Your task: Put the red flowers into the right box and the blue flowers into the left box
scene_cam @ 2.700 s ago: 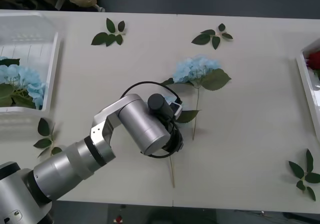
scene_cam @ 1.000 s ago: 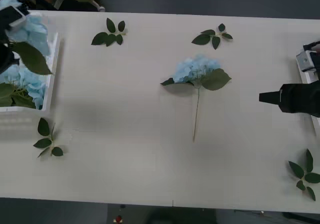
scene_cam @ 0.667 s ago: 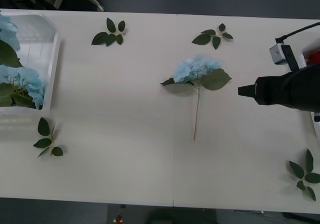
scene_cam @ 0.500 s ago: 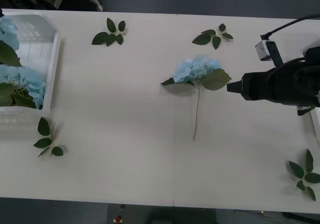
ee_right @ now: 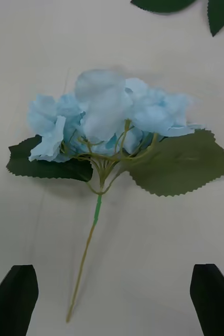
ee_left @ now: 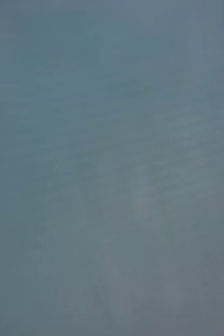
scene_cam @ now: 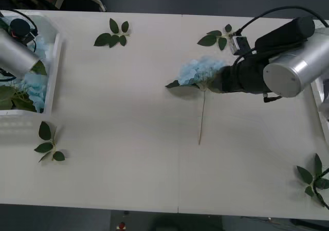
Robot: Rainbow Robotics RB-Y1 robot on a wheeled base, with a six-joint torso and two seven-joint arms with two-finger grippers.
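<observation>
R gripper (ee_right: pixel 112 299), fingers (ee_right: pixel 12 299) spread, hovers over the blue flower (scene_cam: pixel 201 71) lying mid-worktop (scene_cam: pixel 128 154): lower astride the stem (ee_right: pixel 85 257) just below the bloom, pinch there w/o catching leaves; L gripper over the left box (scene_cam: pixel 51 66), fingers' state cannot be told.

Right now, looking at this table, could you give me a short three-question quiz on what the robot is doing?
1. True or false: the blue flower mid-table lies flat on the table.
2. Which stands over it? A) left gripper B) right gripper
3. Fill in: the right gripper's fingers are ____.

Key: 1 true. 2 B; the left arm is at the left box. 3 open, either side of the stem, not touching it.
</observation>
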